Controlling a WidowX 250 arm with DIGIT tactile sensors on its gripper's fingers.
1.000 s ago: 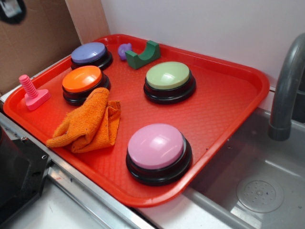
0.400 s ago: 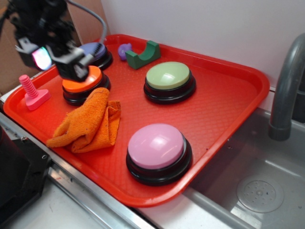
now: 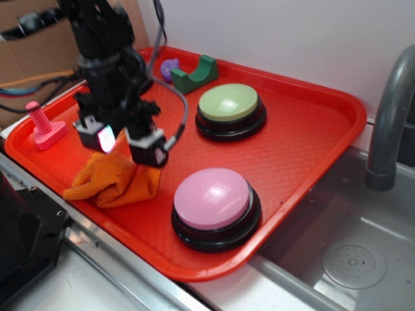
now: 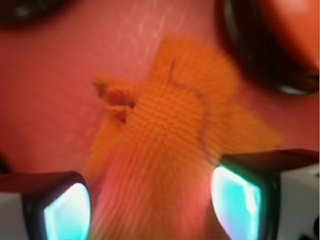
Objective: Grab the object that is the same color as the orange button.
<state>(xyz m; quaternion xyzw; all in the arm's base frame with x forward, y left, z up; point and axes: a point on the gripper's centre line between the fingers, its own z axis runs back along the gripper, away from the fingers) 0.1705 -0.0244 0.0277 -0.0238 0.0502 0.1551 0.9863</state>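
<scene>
1. While the claw [image 3: 123, 146] hangs right over the rag [image 3: 117, 178], its two fingers are spread apart, one on each side of the cloth.
2. From the wrist view, the rag [image 4: 165, 135] sits between the glowing pads [image 4: 67, 212], bunched up and fuzzy.
3. The rag lies on the red tray [image 3: 298, 149], near its front left edge, beside the pink button [image 3: 213, 197].
4. A green button [image 3: 228, 103] sits farther back.
5. The arm hides the orange button in the outside view.
</scene>
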